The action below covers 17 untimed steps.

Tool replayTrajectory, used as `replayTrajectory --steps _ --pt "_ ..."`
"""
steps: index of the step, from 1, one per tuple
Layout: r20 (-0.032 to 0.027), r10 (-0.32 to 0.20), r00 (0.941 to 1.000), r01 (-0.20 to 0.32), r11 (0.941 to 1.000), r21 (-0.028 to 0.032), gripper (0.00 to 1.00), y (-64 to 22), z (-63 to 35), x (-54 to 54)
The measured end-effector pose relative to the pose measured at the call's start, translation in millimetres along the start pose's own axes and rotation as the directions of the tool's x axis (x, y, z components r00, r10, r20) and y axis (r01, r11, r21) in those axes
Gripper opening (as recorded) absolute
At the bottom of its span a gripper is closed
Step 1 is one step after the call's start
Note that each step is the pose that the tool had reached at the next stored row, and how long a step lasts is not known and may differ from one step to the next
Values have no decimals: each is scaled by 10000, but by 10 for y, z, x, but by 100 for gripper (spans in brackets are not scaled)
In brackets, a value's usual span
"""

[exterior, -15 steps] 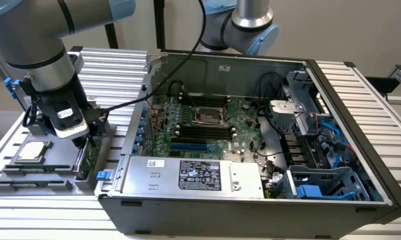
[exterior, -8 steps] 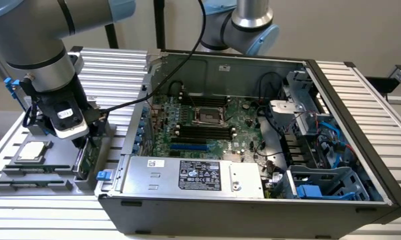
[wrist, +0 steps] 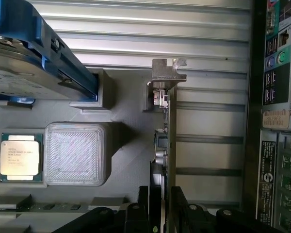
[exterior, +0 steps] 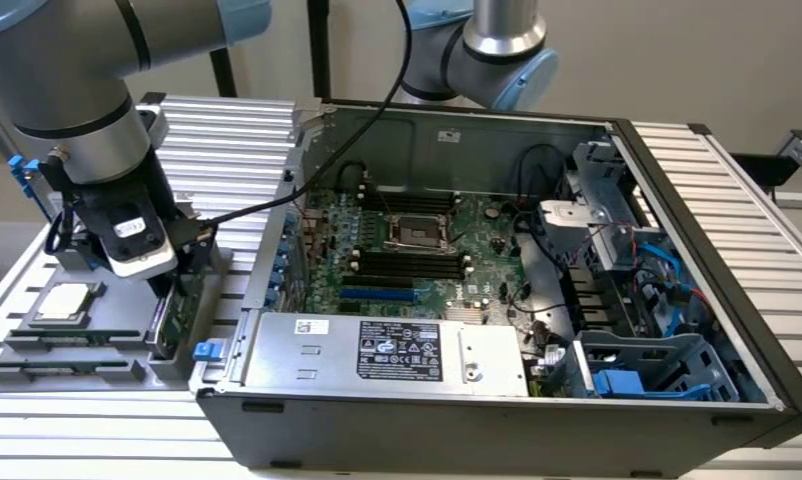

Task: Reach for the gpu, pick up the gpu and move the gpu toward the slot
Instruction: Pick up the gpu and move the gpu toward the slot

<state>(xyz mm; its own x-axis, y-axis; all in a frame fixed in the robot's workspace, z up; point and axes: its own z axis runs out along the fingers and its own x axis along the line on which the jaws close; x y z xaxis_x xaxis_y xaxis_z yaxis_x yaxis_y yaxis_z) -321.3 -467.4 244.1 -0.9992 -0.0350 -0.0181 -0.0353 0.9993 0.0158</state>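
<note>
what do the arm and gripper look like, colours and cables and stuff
The arm is built of thick silver-grey tubes with black rings and pale blue joint caps. At its wrist sits a black block with a white face that bears a small round mark. A black cable leads away from the wrist. The gripper is black, with rounded links.

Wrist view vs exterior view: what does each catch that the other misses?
Wrist view adds: the silver bracket close up, the ridged grey block, the case's rear ports face-on. Exterior view adds: the motherboard, power supply and the arm itself. Both: the gpu standing on edge in the grey holder, the processor chip, the gripper at the gpu.
</note>
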Motion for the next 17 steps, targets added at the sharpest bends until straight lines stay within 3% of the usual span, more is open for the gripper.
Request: replayTrajectory --steps 17 --pt "9 546 9985 -546 9985 18 33 17 6 1"
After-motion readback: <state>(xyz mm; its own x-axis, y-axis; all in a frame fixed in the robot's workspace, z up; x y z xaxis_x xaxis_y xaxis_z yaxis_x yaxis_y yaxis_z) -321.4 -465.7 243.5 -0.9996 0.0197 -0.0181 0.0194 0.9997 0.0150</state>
